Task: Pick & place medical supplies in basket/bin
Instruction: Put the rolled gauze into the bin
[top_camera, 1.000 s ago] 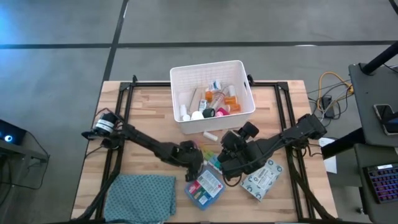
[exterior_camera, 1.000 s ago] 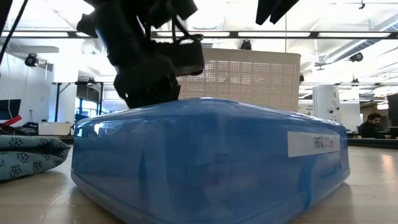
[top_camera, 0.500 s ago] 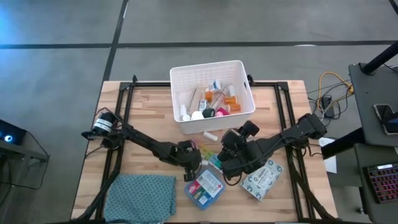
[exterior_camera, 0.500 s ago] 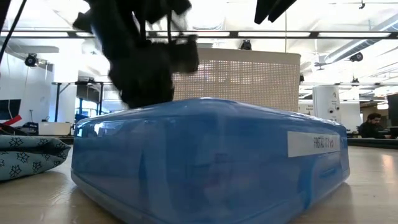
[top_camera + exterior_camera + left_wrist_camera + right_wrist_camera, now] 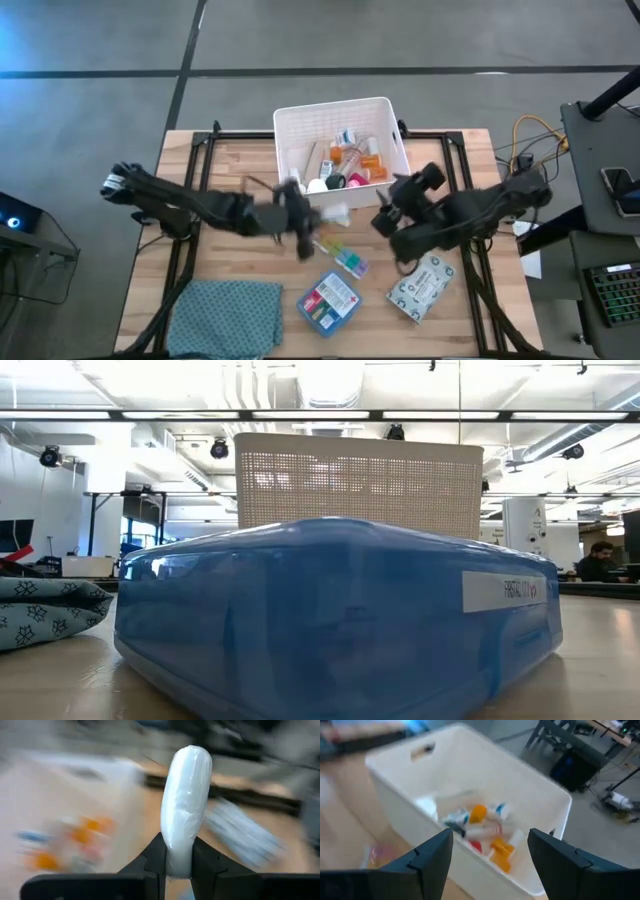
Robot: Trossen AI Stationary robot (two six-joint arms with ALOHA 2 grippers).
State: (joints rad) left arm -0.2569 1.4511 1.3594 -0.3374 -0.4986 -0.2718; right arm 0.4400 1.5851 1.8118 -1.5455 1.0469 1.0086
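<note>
Now white tube (image 5: 184,810) between left jaws.

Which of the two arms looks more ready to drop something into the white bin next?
The left. Its gripper is shut on a white plastic-wrapped tube and sits just beside the white ribbed plastic bin. The right gripper is open with nothing between its fingers.

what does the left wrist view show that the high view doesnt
Only the left wrist view shows the grip: the left gripper is shut on a white tube, upright between the fingers.

Only the high view shows the layout: the blue first-aid box, pill organiser strip, teal cloth and right gripper.

Both show the white bin with orange containers and the wooden table.
</note>
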